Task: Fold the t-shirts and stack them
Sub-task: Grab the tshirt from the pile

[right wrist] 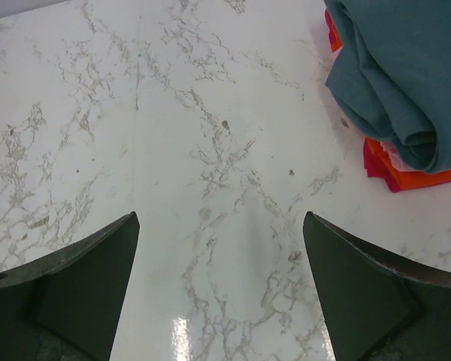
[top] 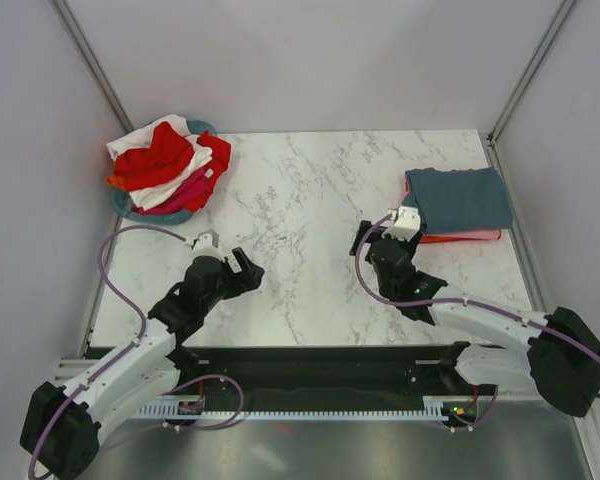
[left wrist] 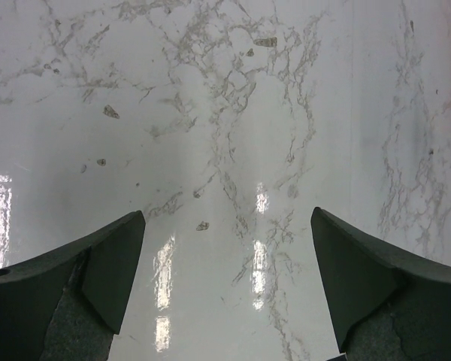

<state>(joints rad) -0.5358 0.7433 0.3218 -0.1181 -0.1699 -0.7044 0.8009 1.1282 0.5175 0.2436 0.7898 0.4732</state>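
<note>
As things stand on the desk point(top: 310, 200): both arms hover over bare marble, holding nothing, with shirts at two opposite sides.
Unfolded t-shirts point(top: 165, 165): a rumpled heap of red, white and magenta fabric at the far left corner, piled in and spilling over a round teal basket point(top: 122, 205); this looks like the supply waiting to be folded.
Folded stack point(top: 460, 215): by the right edge, towards the far right corner, with a slate grey-blue shirt point(right wrist: 406, 75) lying flat on top and coral and magenta edges showing beneath; probably placed aside to leave the middle free for folding.
Left gripper point(left wrist: 227, 214): released, jaws spread wide above empty marble left of the middle, well short of the heap.
Right gripper point(right wrist: 219, 218): released, jaws wide, just beside the stack but not touching it.
Likely step: fetching another shirt from the basket, a judgement only.
</note>
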